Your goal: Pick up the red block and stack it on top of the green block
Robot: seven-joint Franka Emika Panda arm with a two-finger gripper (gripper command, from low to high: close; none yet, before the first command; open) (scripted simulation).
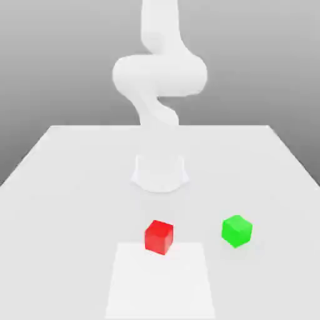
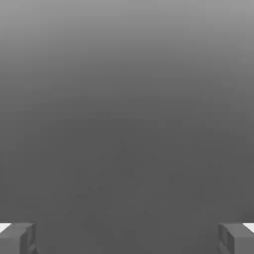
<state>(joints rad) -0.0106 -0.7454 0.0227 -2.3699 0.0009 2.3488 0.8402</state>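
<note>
The end effector (image 2: 127,238) is spread wide, holding nothing, its 2 fingertips (image 2: 17,238) far apart over bare grey. The red block (image 1: 159,237) rests on the surface (image 1: 62,187), beside the green block (image 1: 237,230) (both untouched), well away from it. Risk: a misaligned descent nudges the red block aside.
</note>
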